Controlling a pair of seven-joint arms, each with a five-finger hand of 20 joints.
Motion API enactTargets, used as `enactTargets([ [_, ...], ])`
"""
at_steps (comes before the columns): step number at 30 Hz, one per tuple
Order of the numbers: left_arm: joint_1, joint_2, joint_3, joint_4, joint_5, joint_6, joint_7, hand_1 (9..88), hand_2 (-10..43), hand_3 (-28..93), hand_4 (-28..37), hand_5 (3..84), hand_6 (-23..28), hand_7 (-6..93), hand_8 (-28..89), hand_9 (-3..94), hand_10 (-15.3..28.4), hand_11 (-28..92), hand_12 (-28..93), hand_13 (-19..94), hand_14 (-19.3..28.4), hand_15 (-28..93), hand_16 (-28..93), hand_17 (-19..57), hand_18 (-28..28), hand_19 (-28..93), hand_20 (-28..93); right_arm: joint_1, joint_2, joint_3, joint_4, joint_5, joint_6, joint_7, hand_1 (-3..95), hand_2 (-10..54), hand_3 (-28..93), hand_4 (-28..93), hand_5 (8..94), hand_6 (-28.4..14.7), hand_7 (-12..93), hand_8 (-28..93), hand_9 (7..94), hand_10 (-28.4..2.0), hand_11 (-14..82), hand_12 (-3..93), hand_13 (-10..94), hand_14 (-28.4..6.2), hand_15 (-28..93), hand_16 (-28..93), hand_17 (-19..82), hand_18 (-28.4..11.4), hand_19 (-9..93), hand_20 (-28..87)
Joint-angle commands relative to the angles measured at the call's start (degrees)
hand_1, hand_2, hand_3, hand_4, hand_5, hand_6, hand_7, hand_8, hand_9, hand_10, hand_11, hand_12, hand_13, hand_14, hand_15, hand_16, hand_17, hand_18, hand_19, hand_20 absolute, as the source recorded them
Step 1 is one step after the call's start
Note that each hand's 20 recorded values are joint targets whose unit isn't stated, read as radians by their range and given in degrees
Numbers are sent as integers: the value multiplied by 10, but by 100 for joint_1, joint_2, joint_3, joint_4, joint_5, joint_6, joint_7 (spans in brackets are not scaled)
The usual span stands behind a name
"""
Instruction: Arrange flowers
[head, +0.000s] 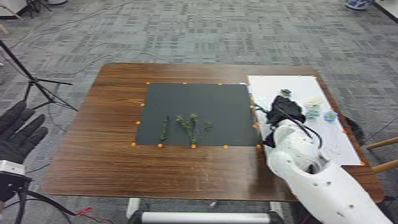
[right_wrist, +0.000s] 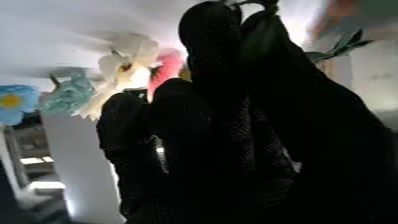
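L hand (head: 19, 131), left edge of frame: fingers spread, empty. Dark mat (head: 195, 97), ctr: green stems (head: 165, 129) on lower half. R hand (head: 286, 109), right side, over white sheet (head: 282, 82): thumb + fingertip pinching leafy stem (right_wrist: 341, 48). Blue & cream flowers (head: 330, 116) just right. Step: prob. pick-up. Next: lift clear, carry L to mat.

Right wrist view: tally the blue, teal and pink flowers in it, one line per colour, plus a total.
Blue flower: 1
Teal flower: 1
Pink flower: 1
Total: 3
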Motion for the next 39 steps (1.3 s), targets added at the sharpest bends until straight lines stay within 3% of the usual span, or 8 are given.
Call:
enactTargets([
  [1, 44, -44, -23, -17, -11, -11, -13, 248, 141, 692, -276, 358, 75, 80, -55, 282, 120, 89, 152, 213, 133, 174, 5, -36, 110, 141, 118, -307, 272, 171, -968, 647, 729, -351, 619, -95, 682, -245, 729, -9, 461, 164, 937, -71, 168, 448, 765, -111, 667, 504, 434, -284, 909, 527],
  [4, 27, -45, -10, -8, 2, -23, -26, 248, 141, 692, -276, 359, 76, 80, -55, 283, 121, 89, 152, 213, 133, 173, 5, -36, 110, 140, 118, -323, 260, 83, -1033, 921, 847, -771, 621, -95, 680, -246, 727, -10, 463, 165, 937, -71, 166, 452, 761, -111, 668, 506, 430, -284, 910, 526],
  [7, 49, 72, -9, 12, -82, -2, 49, 247, 140, 693, -276, 359, 76, 80, -55, 283, 121, 89, 151, 213, 133, 173, 5, -36, 110, 140, 118, -346, 258, -17, -1116, 1164, 892, -1025, 620, -95, 681, -249, 717, -8, 473, 163, 937, -70, 154, 463, 753, -110, 671, 507, 423, -284, 909, 525],
  [14, -50, 68, -18, 50, -3, -55, -80, 247, 141, 693, -277, 359, 76, 80, -55, 282, 119, 89, 152, 213, 133, 174, 5, -36, 110, 139, 118, -567, 164, -110, -1239, 1480, 780, -1295, 619, -95, 685, -256, 709, -8, 486, 155, 937, -69, 148, 469, 748, -109, 673, 507, 417, -284, 907, 523],
  [17, -28, 58, -25, 45, -35, -30, -58, 247, 141, 693, -276, 358, 76, 80, -55, 283, 120, 89, 152, 213, 133, 174, 5, -36, 110, 138, 118, -584, 141, -252, -1155, 1480, 773, -1390, 618, -95, 687, -255, 707, -8, 489, 154, 937, -69, 145, 473, 748, -109, 674, 506, 415, -284, 907, 523],
  [25, -29, 22, -7, 34, -8, -40, -20, 247, 141, 692, -276, 358, 76, 80, -55, 283, 120, 88, 152, 213, 133, 174, 5, -36, 110, 138, 119, -562, -22, -460, -745, 1550, 496, -1124, 613, -95, 691, -253, 704, -6, 496, 149, 937, -68, 145, 473, 747, -108, 676, 502, 416, -284, 908, 517],
  [34, 1, 12, -25, 23, -20, -18, -7, 247, 141, 693, -276, 358, 76, 80, -55, 283, 121, 88, 151, 213, 133, 174, 5, -35, 109, 137, 119, -620, -24, -520, -812, 1396, 598, -783, 598, -95, 691, -245, 704, -5, 495, 144, 937, -71, 145, 468, 748, -109, 678, 491, 423, -284, 909, 505],
  [39, -34, 29, 14, 43, -16, -41, -40, 247, 140, 693, -277, 358, 76, 80, -55, 283, 121, 88, 151, 213, 134, 174, 4, -35, 110, 139, 119, -692, 56, -607, -878, 1578, 1260, -1394, 606, -95, 693, -256, 706, -10, 490, 143, 937, -70, 143, 469, 750, -106, 677, 485, 422, -284, 911, 501],
])
